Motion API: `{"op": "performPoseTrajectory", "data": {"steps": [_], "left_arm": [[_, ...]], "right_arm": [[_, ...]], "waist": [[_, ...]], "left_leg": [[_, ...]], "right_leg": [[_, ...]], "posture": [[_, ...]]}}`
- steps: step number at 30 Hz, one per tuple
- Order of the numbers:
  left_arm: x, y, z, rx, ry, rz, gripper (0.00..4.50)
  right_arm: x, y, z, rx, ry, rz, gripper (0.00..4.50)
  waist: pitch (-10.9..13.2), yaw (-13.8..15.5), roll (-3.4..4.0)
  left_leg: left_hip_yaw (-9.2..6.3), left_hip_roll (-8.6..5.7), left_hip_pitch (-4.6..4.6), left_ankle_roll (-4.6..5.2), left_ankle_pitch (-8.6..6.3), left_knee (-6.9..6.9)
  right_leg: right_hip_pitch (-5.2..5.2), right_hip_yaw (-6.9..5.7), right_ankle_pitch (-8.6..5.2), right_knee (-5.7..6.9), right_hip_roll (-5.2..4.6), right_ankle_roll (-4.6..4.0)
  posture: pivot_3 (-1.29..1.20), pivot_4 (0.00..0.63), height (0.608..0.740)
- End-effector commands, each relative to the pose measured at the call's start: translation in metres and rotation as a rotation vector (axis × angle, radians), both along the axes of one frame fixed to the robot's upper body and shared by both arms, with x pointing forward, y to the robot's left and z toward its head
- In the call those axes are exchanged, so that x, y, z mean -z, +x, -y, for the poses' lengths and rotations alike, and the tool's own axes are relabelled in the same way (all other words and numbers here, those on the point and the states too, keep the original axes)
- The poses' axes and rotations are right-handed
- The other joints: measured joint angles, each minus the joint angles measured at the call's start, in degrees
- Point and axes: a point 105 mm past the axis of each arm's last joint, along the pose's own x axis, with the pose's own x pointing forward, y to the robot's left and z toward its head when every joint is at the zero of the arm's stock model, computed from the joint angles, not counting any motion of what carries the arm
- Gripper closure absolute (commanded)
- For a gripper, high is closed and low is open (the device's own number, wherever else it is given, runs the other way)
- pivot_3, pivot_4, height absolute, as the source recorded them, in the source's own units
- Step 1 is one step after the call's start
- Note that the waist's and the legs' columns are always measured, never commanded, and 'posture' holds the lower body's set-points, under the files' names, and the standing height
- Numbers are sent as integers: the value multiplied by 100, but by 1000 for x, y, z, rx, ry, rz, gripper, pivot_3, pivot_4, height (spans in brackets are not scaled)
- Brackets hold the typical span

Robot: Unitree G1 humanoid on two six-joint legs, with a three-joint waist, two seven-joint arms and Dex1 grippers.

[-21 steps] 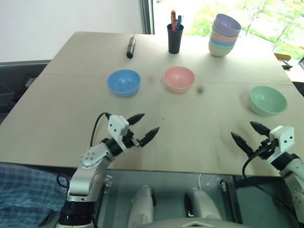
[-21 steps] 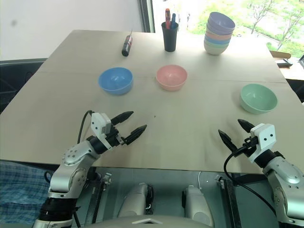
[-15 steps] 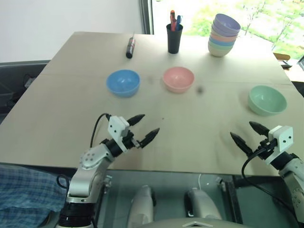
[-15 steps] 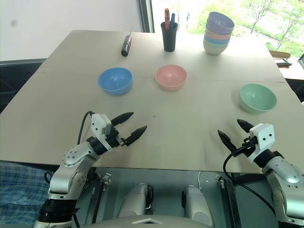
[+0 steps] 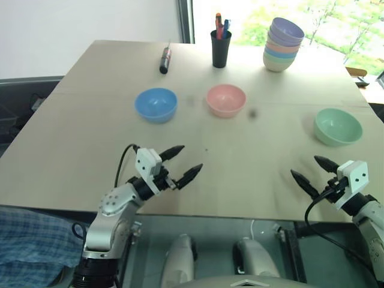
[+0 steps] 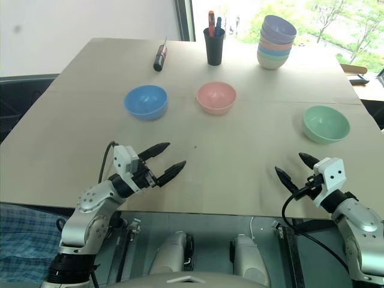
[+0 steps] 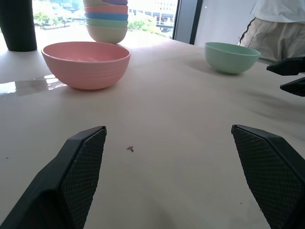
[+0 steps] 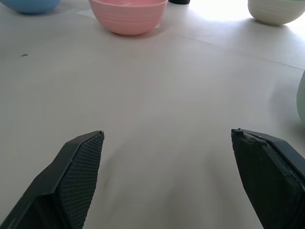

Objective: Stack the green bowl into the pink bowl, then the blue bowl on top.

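**Three bowls loose on the counter, both hands spread and empty**

The left hand [image 5: 180,162] hovers low over the near edge of the counter [image 5: 84,132], its two black fingers spread wide with nothing between them. The right hand [image 5: 315,173] hangs over the near right edge, fingers likewise released and apart, gripping nothing.

The blue bowl [image 5: 156,104] sits upright well ahead of the left hand and slightly to its left. The pink bowl [image 5: 226,99] stands upright ahead of the left hand and off to its right, beside the blue bowl with a gap between them; it lies far ahead and to the left of the right hand. In the left wrist view the pink bowl [image 7: 86,64] shows ahead of the fingers, with the counter bare between. The green bowl [image 5: 338,126] rests upright just ahead of the right hand and a little to its right, near but not touching the fingertips, and well apart from the other two bowls. All three are single and empty.

Farther beyond the hands, along the far edge, stand a tall stack of pastel bowls [image 5: 283,44], a black cup [image 5: 221,48] holding pens, and a dark marker [image 5: 165,60] lying flat. In the left wrist view a person [image 7: 278,28] stands beyond the counter
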Motion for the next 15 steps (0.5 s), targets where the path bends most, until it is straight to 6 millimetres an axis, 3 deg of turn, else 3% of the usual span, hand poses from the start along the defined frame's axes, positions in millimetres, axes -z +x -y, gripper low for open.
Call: {"op": "performPoseTrajectory", "data": {"steps": [1, 8, 15], "left_arm": [[-10, -2, -1, 8, -10, 48, 63], [-13, -1, -3, -11, -42, 52, 63], [-38, 11, -15, -112, -205, 95, 63]], "right_arm": [[-12, 1, 5, 1, -25, 54, 0], [-15, 7, 0, -35, -74, 53, 0], [-25, 29, -19, -114, -216, 75, 0]], "waist": [[0, 0, 0], [0, 0, 0], [-1, -7, 1]], "left_leg": [[0, 0, 0, 0, 0, 0], [1, 0, 1, 0, 0, 0], [0, 0, 1, 0, 0, 1]], "right_leg": [[0, 0, 0, 0, 0, 0], [0, 1, 0, 0, 0, 0], [0, 1, 0, 2, 1, 1]], "posture": [[0, 150, 740], [0, 150, 740], [0, 150, 740]]}}
